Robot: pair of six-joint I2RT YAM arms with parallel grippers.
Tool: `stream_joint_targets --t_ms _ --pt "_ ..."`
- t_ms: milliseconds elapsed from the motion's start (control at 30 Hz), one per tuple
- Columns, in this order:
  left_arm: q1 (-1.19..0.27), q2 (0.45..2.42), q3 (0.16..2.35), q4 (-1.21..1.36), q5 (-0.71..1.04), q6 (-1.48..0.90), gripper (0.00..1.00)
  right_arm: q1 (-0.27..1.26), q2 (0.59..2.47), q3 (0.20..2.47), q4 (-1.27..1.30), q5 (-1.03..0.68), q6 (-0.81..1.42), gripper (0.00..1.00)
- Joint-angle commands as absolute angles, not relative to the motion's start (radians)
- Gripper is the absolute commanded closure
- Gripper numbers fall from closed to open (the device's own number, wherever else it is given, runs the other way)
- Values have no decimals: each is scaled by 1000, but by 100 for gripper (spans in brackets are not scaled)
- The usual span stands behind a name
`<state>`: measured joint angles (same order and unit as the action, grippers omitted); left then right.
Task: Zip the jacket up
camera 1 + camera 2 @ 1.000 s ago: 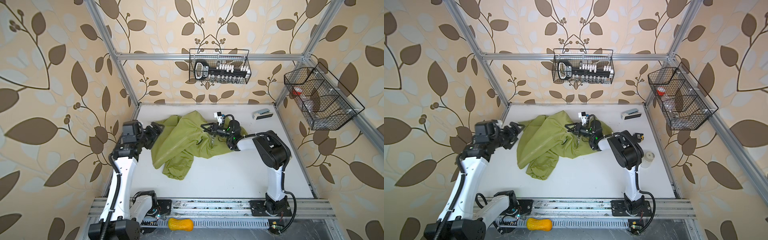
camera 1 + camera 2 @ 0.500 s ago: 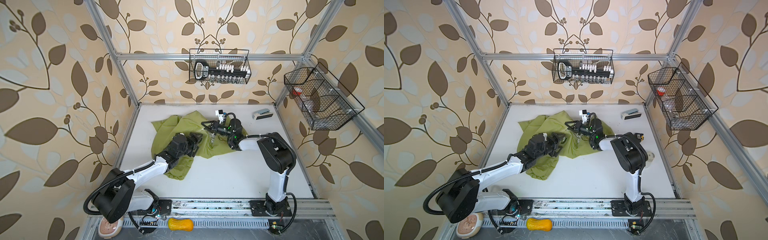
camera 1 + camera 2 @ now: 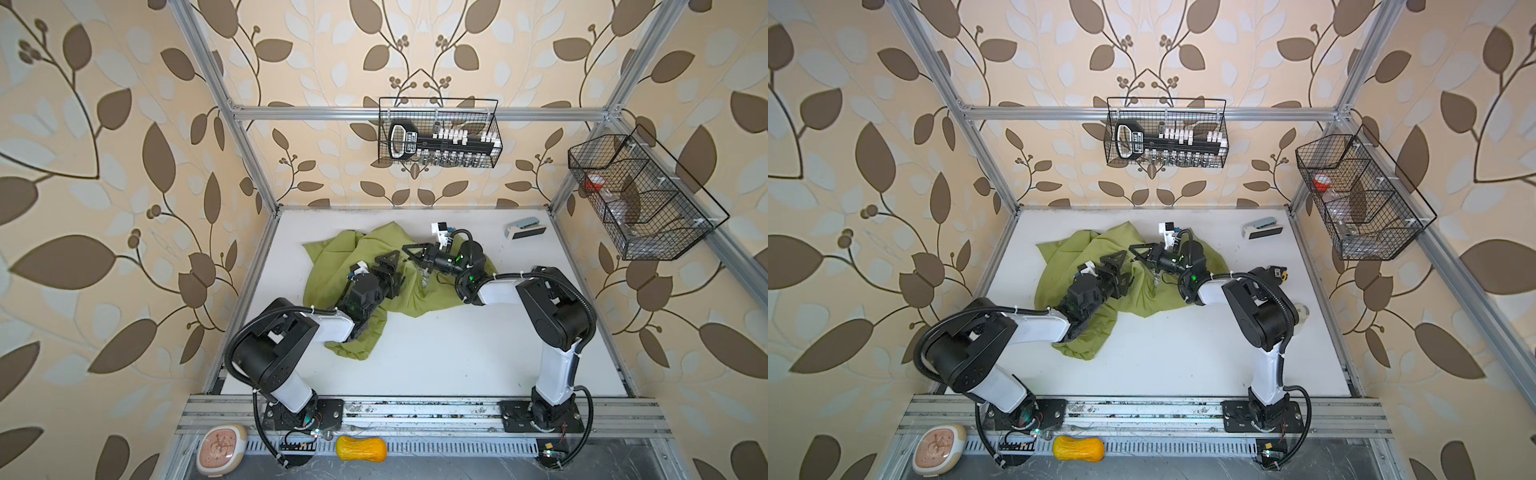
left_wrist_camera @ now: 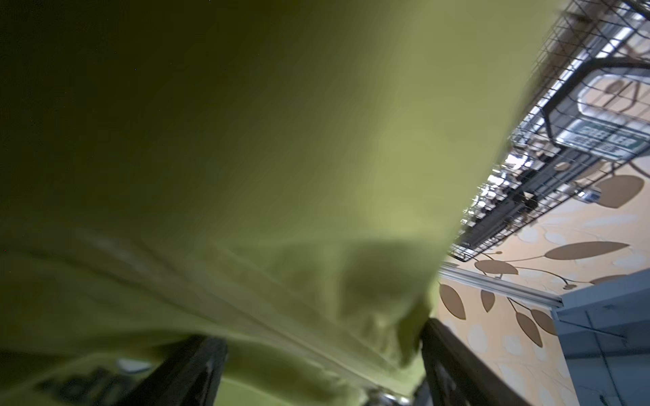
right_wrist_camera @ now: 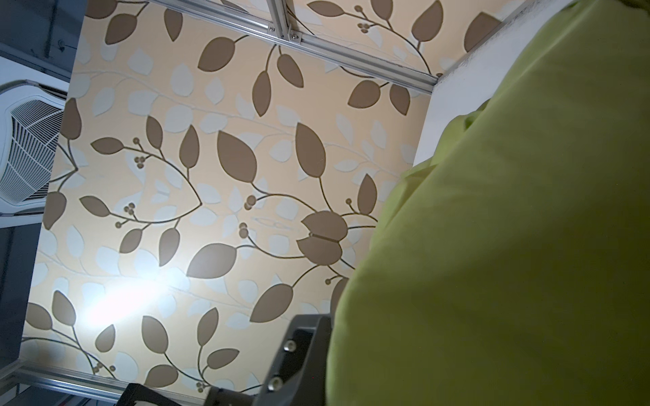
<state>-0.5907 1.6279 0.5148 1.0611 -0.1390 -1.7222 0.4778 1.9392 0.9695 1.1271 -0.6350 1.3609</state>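
Note:
The olive-green jacket (image 3: pixel 332 262) (image 3: pixel 1059 266) lies crumpled at the back middle of the white table (image 3: pixel 457 353). In both top views my left gripper (image 3: pixel 397 272) (image 3: pixel 1121 272) rests on it, open. In the left wrist view a fold of the jacket (image 4: pixel 246 175) drapes between the spread fingers (image 4: pixel 197 369). My right gripper (image 3: pixel 409 251) (image 3: pixel 1136 251) is just right of the left one, shut on a raised fold of the jacket. The right wrist view shows one finger (image 5: pixel 299 355) against the jacket (image 5: pixel 510 246). The zipper is hidden.
A wire basket (image 3: pixel 438 133) hangs on the back wall and another wire basket (image 3: pixel 640 199) on the right wall. A small grey device (image 3: pixel 525 227) lies at the table's back right. An orange object (image 3: pixel 360 449) and a round beige item (image 3: pixel 222 449) sit at the front rail.
My left arm swung from the table's left edge onto the middle of the jacket, next to the right gripper. The right gripper stayed shut, nearly in place.

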Motion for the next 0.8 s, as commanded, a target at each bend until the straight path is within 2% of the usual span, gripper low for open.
stream_joint_targets --t_ms 0,233,367,533,700,767 --pt "-600 1632 471 1273 -230 -1768 17 483 1895 944 1200 -623 1385 100" --pt "-588 1507 487 1042 -254 -1663 26 484 1869 921 1197 -634 1371 100" --pt "-545 1457 529 922 -203 -1621 48 485 1856 900 1196 -641 1359 100" --pt "-508 1510 561 942 -111 -1637 68 487 1850 893 1197 -653 1351 100" --pt "-497 1524 591 931 -33 -1628 100 488 1845 898 1152 -664 1308 100" --pt "-492 1477 623 821 7 -1584 100 488 1845 902 1126 -668 1281 100"
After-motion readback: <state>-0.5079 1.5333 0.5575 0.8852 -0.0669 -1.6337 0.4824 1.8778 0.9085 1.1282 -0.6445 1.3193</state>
